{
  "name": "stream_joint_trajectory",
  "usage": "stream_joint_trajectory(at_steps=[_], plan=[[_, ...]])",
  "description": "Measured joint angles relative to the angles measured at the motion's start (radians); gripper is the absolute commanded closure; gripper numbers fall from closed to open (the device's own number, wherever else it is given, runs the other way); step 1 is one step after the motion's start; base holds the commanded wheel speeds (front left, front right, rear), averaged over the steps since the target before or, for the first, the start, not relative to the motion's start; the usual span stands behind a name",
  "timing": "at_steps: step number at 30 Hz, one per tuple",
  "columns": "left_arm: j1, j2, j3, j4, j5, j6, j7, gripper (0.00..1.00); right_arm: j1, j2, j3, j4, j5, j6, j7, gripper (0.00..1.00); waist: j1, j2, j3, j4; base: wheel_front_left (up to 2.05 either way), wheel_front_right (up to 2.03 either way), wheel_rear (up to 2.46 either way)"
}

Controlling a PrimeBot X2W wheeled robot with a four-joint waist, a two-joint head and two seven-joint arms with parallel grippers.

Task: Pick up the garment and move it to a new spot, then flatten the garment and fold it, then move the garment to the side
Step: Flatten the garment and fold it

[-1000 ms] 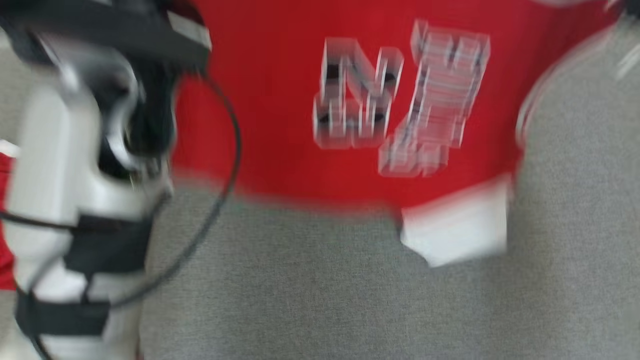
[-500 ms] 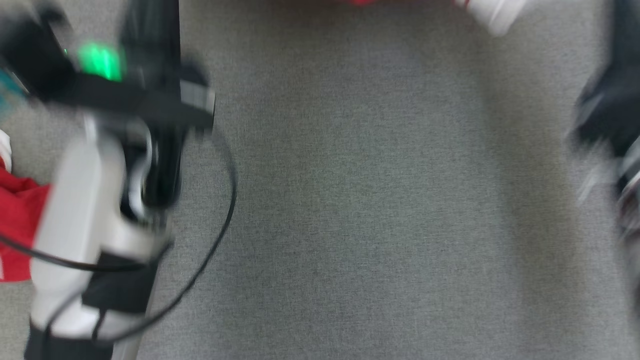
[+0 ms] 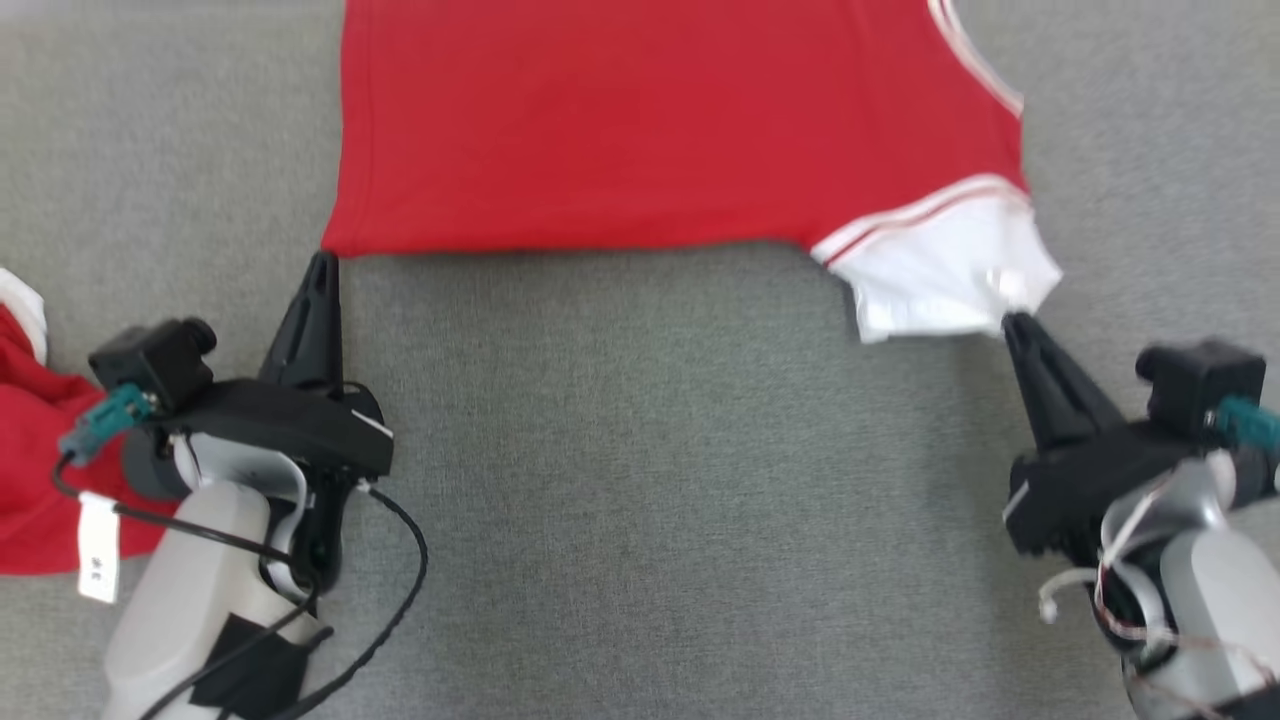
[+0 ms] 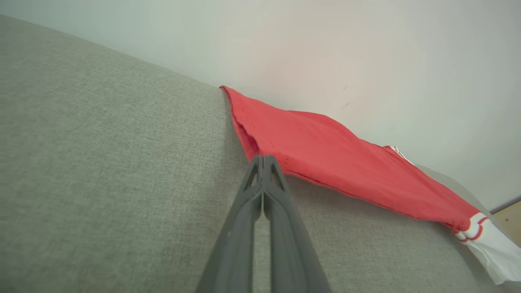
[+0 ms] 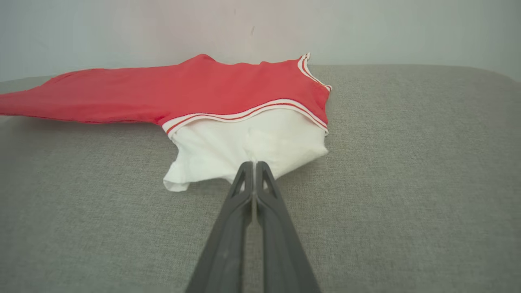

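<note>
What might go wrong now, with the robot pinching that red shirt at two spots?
1. The left gripper pinches only the hem corner of the shirt; a pull could slip it free.
2. The right gripper holds just the edge of the white sleeve, which is puckered there; tugging may bunch it rather than flatten it.
3. Another red garment lies beside the left arm and could get dragged along.
</note>
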Motion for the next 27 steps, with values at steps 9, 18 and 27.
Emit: stream_joint_trajectory(at_steps=[9,18,27], plan=[[0.132,-0.006,-0.003,0.064,-0.004,-0.01,-0.029,1.0,0.184,0.002,-0.005,-0.075,0.0,-0.018,0.005,1.0,-0.0001,-0.0001,-0.114,-0.013,0.0,0.0,0.0],[0.341,0.01,-0.004,0.066,-0.007,-0.01,-0.043,1.0,0.369,0.003,-0.002,-0.146,0.043,-0.023,0.058,1.0,-0.0003,-0.0002,-0.241,-0.037,0.0,0.0,0.0],[0.503,0.022,-0.01,-0.002,-0.006,0.002,-0.044,1.0,0.523,-0.025,-0.006,-0.25,0.052,-0.026,0.136,1.0,-0.0003,-0.0003,-0.336,-0.059,0.0,0.0,0.0]])
